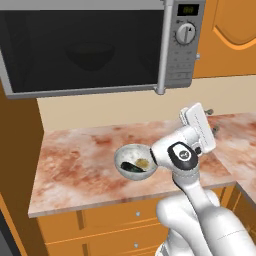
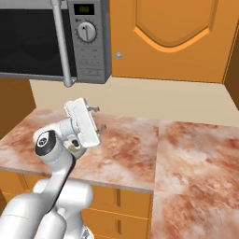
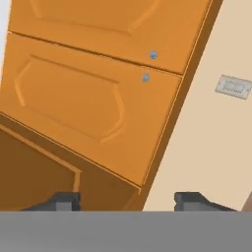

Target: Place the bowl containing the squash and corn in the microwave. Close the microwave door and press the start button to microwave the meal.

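With the microwave door (image 1: 82, 47) shut on the bowl (image 1: 90, 54) dimly seen inside, the empty, spread gripper (image 2: 99, 117) over the desk (image 2: 140, 144) should likely rise up-left toward the microwave (image 2: 88, 39) panel, squaring one fingertip onto the start button.

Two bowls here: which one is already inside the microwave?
The dark brown bowl, dimly visible behind the shut microwave door. The pale grey speckled bowl sits on the counter.
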You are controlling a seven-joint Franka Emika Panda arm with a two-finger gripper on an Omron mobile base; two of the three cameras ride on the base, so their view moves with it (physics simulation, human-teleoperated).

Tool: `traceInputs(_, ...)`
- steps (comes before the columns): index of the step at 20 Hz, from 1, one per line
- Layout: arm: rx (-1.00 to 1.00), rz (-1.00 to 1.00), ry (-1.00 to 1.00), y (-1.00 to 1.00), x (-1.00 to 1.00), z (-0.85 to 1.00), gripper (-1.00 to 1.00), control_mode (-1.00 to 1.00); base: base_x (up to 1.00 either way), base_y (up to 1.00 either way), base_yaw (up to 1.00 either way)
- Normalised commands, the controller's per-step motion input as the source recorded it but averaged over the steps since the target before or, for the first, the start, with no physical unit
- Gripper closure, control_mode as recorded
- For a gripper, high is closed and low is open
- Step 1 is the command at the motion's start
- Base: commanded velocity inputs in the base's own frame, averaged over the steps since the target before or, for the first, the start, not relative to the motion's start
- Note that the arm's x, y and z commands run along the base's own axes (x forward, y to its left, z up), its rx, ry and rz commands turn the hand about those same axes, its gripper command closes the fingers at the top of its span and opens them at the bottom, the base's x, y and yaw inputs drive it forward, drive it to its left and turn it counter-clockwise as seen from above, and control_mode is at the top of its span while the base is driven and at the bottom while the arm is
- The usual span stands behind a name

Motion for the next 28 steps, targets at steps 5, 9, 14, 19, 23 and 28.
traceInputs(5, 0.02, 0.18, 0.0, -0.03, -0.14, 0.41, 1.0, -1.0, 0.0, 0.0, 0.0)
traceInputs(9, 0.24, 0.08, 0.11, -0.06, -0.01, 0.7, 1.0, -1.0, 0.0, 0.0, 0.0)
traceInputs(14, 0.4, 0.15, 0.16, -0.16, -0.15, 0.86, 1.0, -1.0, 0.0, 0.0, 0.0)
traceInputs(19, 0.41, 0.34, 0.18, -0.04, -0.31, 0.56, 1.0, -1.0, 0.0, 0.0, 0.0)
traceInputs(23, 0.36, 0.47, 0.23, 0.0, -0.39, 0.46, 1.0, -1.0, 0.0, 0.0, 0.0)
traceInputs(28, 0.5, 0.36, 0.0, 0.0, -0.34, 0.35, 1.0, -1.0, 0.0, 0.0, 0.0)
